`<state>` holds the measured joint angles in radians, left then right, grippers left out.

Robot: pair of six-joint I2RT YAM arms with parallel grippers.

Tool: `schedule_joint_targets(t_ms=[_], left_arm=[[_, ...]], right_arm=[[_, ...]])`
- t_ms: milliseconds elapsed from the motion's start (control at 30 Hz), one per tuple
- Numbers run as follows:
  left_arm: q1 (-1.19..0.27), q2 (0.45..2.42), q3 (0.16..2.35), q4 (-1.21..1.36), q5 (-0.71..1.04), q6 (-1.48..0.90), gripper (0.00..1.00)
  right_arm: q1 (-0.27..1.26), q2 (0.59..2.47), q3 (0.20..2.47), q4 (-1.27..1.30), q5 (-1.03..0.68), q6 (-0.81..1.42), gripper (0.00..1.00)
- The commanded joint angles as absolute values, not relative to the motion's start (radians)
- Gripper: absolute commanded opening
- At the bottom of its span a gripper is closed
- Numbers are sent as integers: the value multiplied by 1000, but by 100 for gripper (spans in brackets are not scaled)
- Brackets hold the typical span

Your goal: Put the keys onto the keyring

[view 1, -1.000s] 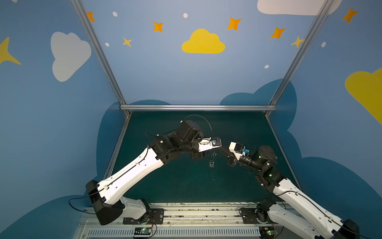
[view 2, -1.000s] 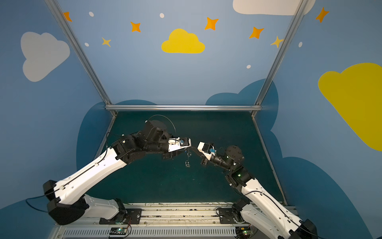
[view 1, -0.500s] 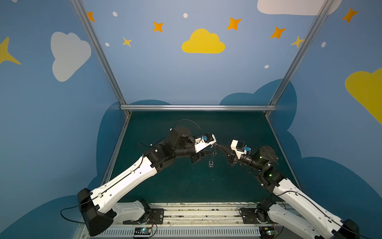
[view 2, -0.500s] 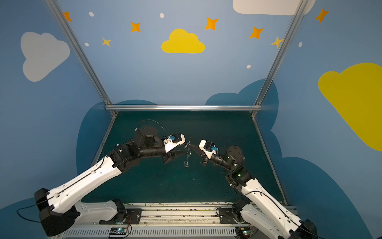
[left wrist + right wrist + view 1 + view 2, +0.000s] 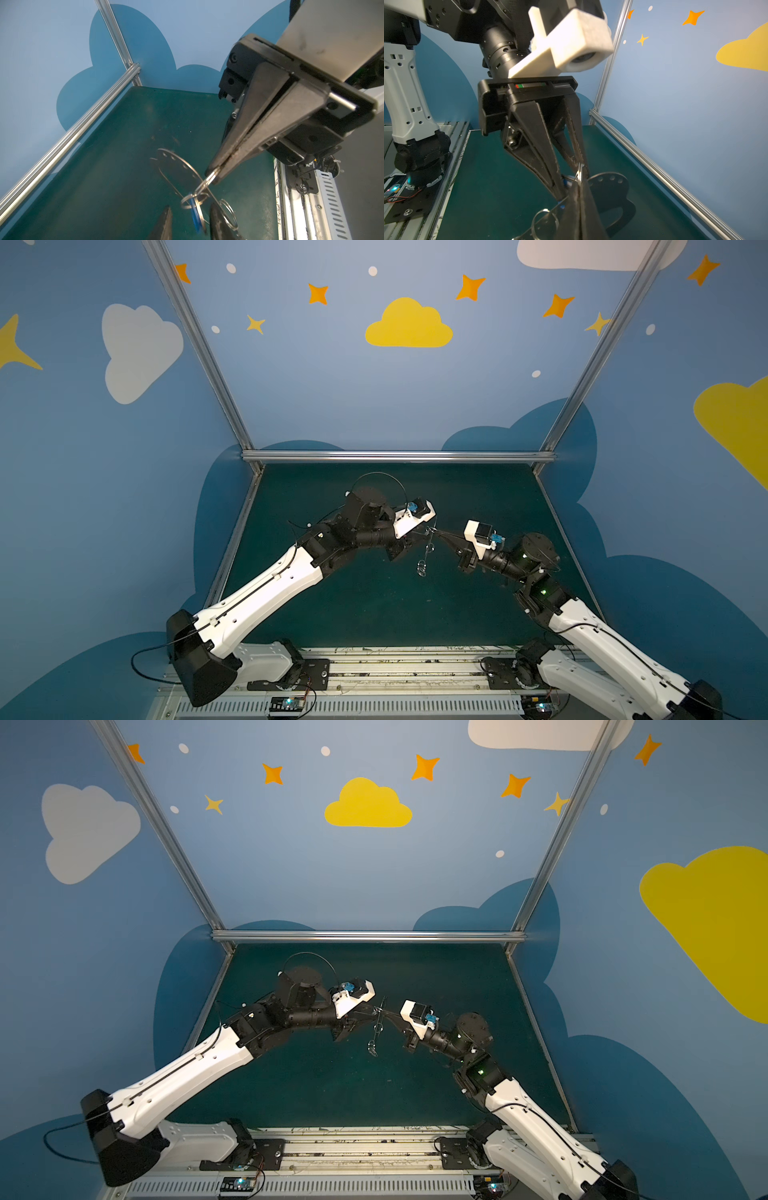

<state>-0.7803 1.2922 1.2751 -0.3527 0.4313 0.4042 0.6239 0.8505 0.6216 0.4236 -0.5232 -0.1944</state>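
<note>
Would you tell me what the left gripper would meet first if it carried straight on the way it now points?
The left gripper would most likely meet the blue key first: it hangs just ahead between the open jaws, with the grey plate beyond. Depth is uncertain.

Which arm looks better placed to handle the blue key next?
Left, probably: the left gripper straddles the blue key, jaws apart. The right gripper is shut on a split ring, holding the keyring aloft.

- small metal key with a plastic head: bright blue head
- flat handbag-shaped metal keyring plate: dull grey, edged with small holes
- split rings: silver
- felt tabletop: dark green
</note>
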Motion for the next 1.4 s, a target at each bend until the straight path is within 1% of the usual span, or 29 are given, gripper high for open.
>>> schedule_joint_targets(t_ms=[0, 100, 167, 400, 467, 733, 1033, 1367], left_arm=[[-776, 1296, 1305, -373, 458, 407, 29], [-777, 1299, 1310, -377, 459, 415, 23], [-776, 1302, 1316, -389, 465, 423, 16], [-777, 1312, 1340, -434, 471, 449, 8], [-776, 1316, 1346, -447, 479, 459, 3], [-778, 1325, 1351, -466, 519, 477, 3], [-781, 1318, 1376, -513, 629, 568, 3], [-783, 1375, 1439, -556, 704, 617, 3]], right_arm=[[629, 837, 638, 464, -516, -187, 0], [627, 842, 637, 470, -515, -186, 0], [627, 847, 637, 475, -517, -185, 0], [627, 861, 640, 493, -521, -175, 0], [627, 862, 640, 497, -522, -172, 0], [624, 859, 635, 521, -522, -149, 0], [621, 862, 629, 530, -549, -134, 0], [623, 867, 629, 529, -554, -133, 0]])
